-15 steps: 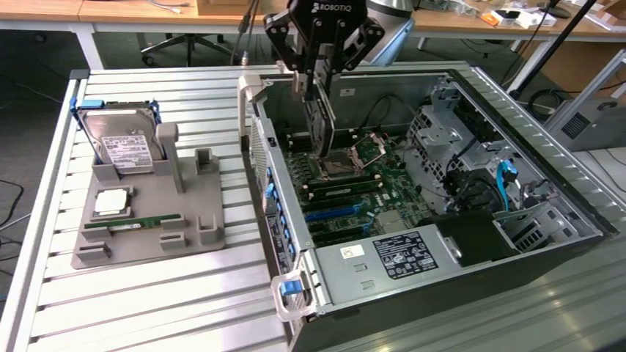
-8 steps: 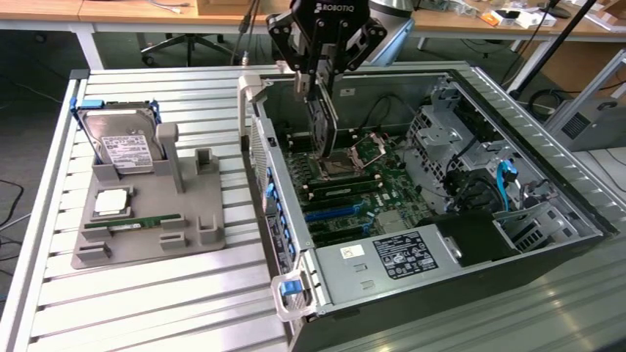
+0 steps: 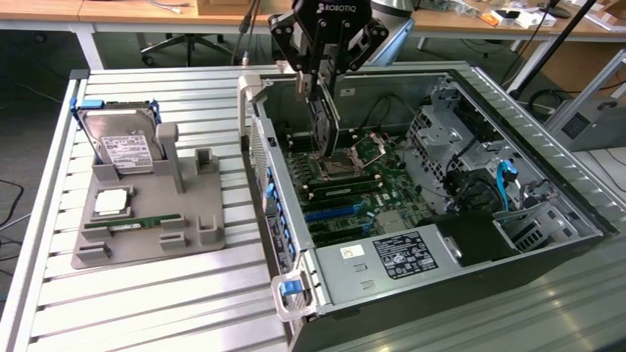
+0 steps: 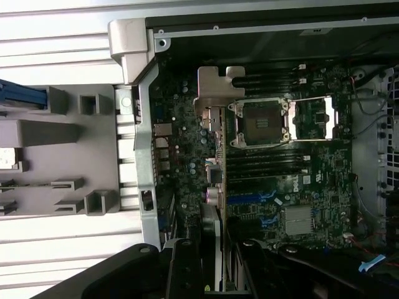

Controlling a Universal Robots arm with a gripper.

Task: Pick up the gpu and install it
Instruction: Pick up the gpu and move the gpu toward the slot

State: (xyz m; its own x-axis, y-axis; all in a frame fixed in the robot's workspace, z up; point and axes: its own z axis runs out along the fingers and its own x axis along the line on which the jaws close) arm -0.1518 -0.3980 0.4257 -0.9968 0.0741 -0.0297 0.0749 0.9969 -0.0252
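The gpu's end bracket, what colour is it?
Silver-grey; the end bracket shows best in the wrist view.

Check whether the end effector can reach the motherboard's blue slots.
Probably yes: the case lies open; the end effector, holding the gpu upright over the motherboard, has nothing between it and the blue slots.

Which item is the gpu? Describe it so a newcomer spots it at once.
Find the open computer case on the exterior view's right. Over its motherboard, the robot's jaws grip a thin dark card on edge: the gpu. Unlike the parts seated below, it alone is gripped and carries a silver end bracket.
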